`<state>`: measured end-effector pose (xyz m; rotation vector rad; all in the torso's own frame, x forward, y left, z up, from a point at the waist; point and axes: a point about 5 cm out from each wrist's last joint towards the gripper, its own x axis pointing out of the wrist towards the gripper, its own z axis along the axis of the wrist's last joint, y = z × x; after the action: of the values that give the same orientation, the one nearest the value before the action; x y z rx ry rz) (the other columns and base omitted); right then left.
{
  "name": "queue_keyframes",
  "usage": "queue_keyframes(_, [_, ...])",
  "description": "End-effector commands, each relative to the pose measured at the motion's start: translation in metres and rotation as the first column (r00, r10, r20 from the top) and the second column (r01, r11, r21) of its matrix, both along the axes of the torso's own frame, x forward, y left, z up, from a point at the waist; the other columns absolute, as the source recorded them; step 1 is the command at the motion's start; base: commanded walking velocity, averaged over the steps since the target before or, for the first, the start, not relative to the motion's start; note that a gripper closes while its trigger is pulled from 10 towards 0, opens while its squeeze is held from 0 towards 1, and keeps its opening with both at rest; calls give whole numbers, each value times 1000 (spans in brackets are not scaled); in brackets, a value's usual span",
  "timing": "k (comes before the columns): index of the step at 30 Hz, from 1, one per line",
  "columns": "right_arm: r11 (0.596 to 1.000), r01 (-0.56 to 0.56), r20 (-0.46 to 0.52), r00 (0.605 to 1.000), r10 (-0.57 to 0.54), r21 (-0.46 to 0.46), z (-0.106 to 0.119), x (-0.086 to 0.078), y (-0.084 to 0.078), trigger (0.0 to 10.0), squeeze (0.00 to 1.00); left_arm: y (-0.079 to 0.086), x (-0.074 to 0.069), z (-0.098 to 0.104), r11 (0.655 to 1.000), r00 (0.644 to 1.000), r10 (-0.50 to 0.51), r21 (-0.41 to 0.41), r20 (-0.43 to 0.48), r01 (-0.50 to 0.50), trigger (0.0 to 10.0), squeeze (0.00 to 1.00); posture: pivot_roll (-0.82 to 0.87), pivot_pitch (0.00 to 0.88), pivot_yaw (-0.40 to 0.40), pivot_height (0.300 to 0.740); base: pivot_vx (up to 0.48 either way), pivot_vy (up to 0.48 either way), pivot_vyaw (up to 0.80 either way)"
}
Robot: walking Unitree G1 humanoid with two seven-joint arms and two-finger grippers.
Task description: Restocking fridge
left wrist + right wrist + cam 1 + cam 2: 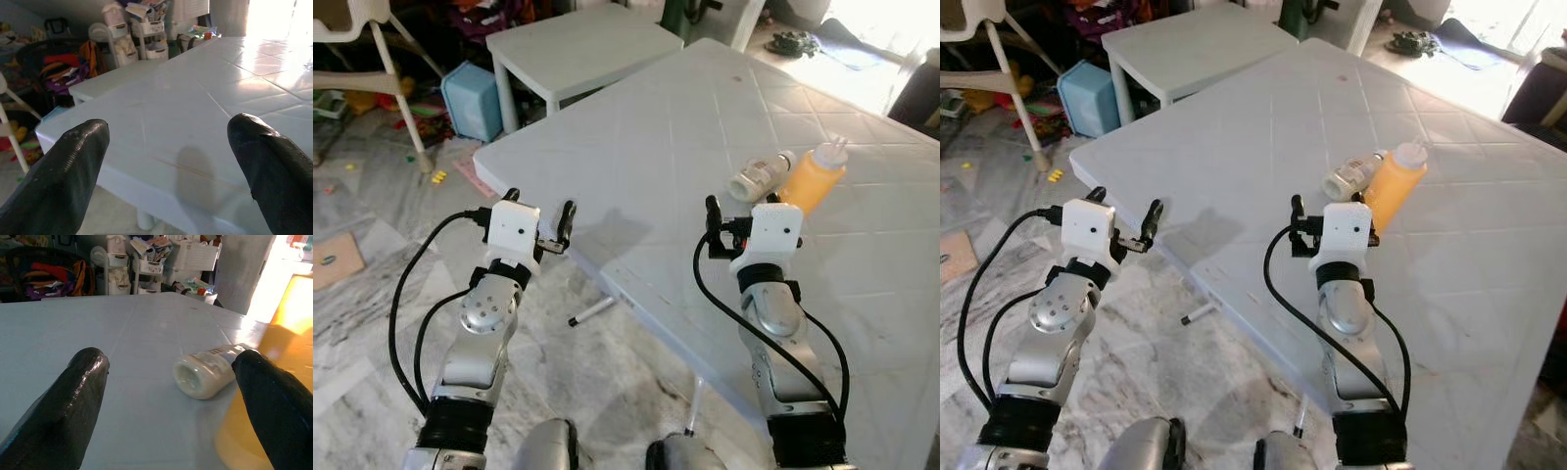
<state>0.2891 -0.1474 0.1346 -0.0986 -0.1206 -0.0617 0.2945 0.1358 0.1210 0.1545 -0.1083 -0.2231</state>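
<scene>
Two bottles sit, touching, on the white table point(666, 127): a small white bottle point(759, 177) on its side and an upright orange bottle point(813, 176) of orange liquid, with bare tabletop all round. The right gripper point(736, 212) hangs above the table just short of them, fingers spread and empty. The left gripper point(539, 213), fingers also spread and empty, hovers at the table's near edge, over the marble floor point(607, 362).

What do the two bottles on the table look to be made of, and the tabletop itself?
Orange bottle: looks like translucent squeezable plastic with a whitish nozzle cap; light glows through the orange contents. White bottle: opaque, slightly glossy plastic, with a printed label. Table: probably moulded white plastic, going by its smooth sheen and embossed diamond grid.
</scene>
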Motion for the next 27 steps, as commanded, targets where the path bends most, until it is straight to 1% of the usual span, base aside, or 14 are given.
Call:
queue_keyframes(1, [999,37,14,999,-37,-16,2,1,-5,10000,0,-3,-2,1,1000,1000,-16,10,8,16,10000,0,1,92,-66,740,0,0,0])
queue_keyframes(4, [997,61,32,998,-59,-39,4,1,-7,10000,0,-3,-2,1,1000,1000,-19,11,9,19,10000,0,2,94,-65,740,0,0,0])
queue_keyframes(6, [997,66,37,997,-64,-38,5,1,-7,10000,0,-3,-2,1,1000,1000,-19,12,8,19,10000,0,3,96,-63,740,0,0,0])
queue_keyframes(8, [994,105,32,994,-104,-37,6,1,-9,10000,0,-2,-2,1,1000,1000,-21,12,8,20,10000,0,4,98,-62,740,0,0,0])
queue_keyframes(10, [992,119,27,993,-117,-50,6,1,-11,10000,0,-3,-2,1,1000,1000,-22,12,8,22,10000,0,3,99,-61,740,0,0,0])
queue_keyframes(16, [990,124,46,992,-121,-60,8,2,-12,10000,0,-4,-2,2,999,999,-31,12,8,31,10000,0,1,102,-57,740,0,0,0])
queue_keyframes(18, [991,121,57,991,-118,-53,10,4,-12,10000,0,-4,-2,3,999,999,-31,10,10,31,10000,0,1,104,-55,740,0,0,-572])
queue_keyframes(23, [991,118,76,991,-113,-67,15,7,-13,10000,0,-5,-2,5,1000,999,-28,3,22,28,10000,0,3,105,-54,740,0,0,0])
queue_keyframes(25, [987,131,90,988,-123,-89,17,7,-14,10000,0,-6,-2,5,999,999,-41,8,22,41,10000,0,4,105,-53,740,0,0,0])
queue_keyframes(27, [987,133,94,988,-124,-91,17,7,-14,10000,0,-6,-2,5,999,999,-44,6,22,44,10000,0,4,105,-53,740,0,0,0])
